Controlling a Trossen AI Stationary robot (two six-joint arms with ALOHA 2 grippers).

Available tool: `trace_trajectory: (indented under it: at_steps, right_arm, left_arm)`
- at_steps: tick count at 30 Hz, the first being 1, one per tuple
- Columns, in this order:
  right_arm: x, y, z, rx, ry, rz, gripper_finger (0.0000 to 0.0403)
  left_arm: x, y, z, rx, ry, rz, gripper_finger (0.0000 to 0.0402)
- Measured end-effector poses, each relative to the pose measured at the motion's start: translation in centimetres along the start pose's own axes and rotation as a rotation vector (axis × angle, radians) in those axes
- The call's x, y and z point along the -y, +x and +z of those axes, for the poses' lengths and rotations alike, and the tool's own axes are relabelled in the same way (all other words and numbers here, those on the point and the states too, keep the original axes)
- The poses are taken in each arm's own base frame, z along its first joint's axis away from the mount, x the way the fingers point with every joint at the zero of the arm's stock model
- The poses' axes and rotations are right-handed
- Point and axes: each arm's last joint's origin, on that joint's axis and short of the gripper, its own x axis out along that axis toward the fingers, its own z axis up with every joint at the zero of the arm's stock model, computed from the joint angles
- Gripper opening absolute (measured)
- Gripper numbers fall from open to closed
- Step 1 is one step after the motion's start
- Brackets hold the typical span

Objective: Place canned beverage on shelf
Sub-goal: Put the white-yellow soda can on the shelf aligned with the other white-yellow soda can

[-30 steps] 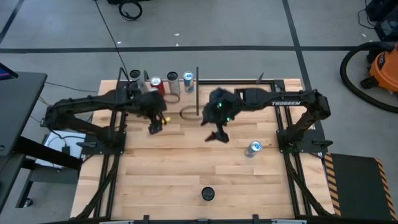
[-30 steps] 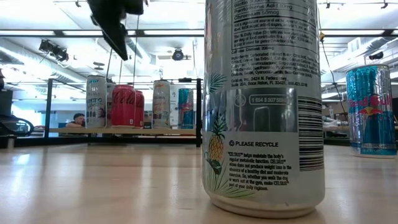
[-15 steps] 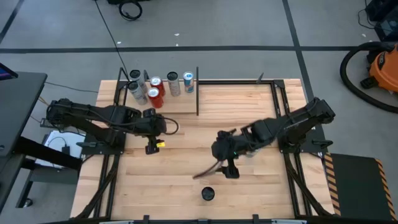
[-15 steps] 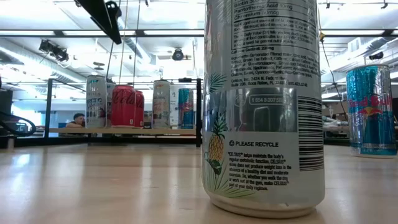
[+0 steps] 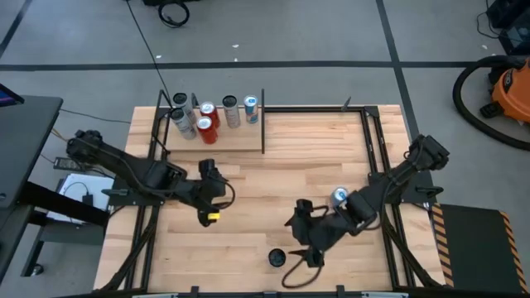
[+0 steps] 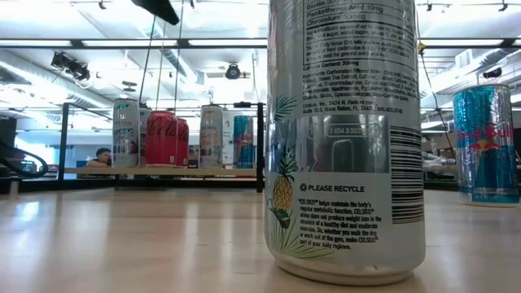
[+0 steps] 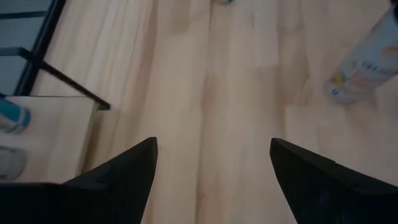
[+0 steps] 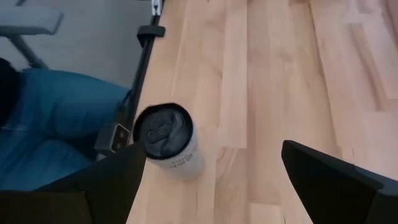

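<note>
Right gripper [image 5: 305, 255] high over the near part of the surface [image 5: 248, 240], just right of the white pineapple-print can [image 5: 277, 258] that stands upright at the near edge, near the middle. Jaws spread wide, holding nothing. In the right wrist view the can [image 8: 168, 140] sits between and beyond the two dark fingers [image 8: 99, 183], dark top up, not touched. A person's blue-clad leg [image 8: 56, 118] shows past the surface's edge in that view.

Left gripper [image 5: 210, 213] over the left-middle of the surface, a yellow mark near its tip. Jaws wide apart, empty; the left wrist view shows bare wood between the fingers [image 7: 124, 171] and the same white can [image 7: 367, 59] farther off.

Blue and silver can [image 5: 339, 196] upright on the right side of the surface, close against the right arm; in the low view it stands at the right edge [image 6: 487, 142].

Shelf [image 5: 232, 139] at the far left of the surface, pale board in black uprights. Six cans grouped on it, all upright: two red cans [image 5: 205, 120] together, pale cans either side, a blue can [image 5: 251, 109] at the right end. The low view shows them in a row [image 6: 163, 138] on the board, far behind the white can [image 6: 346, 138], which fills the near centre.

Orange vacuum [image 5: 505, 87] on the floor, far right.
</note>
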Motion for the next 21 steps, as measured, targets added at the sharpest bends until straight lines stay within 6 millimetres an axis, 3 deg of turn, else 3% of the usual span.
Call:
trace_trajectory:
  at_steps: [9, 21]
  right_arm:
    - [-1.7, 2.0, -4.2, 0.041, -0.037, -0.007, 0.0385]
    - [-2.3, 3.3, -6.8, 0.128, -0.062, 0.034, 0.0385]
  left_arm:
    - [4.7, 0.7, 0.3, 0.091, 0.004, -0.116, 0.0314]
    - [10.6, 4.1, 1.0, 0.231, 0.035, -0.222, 0.0314]
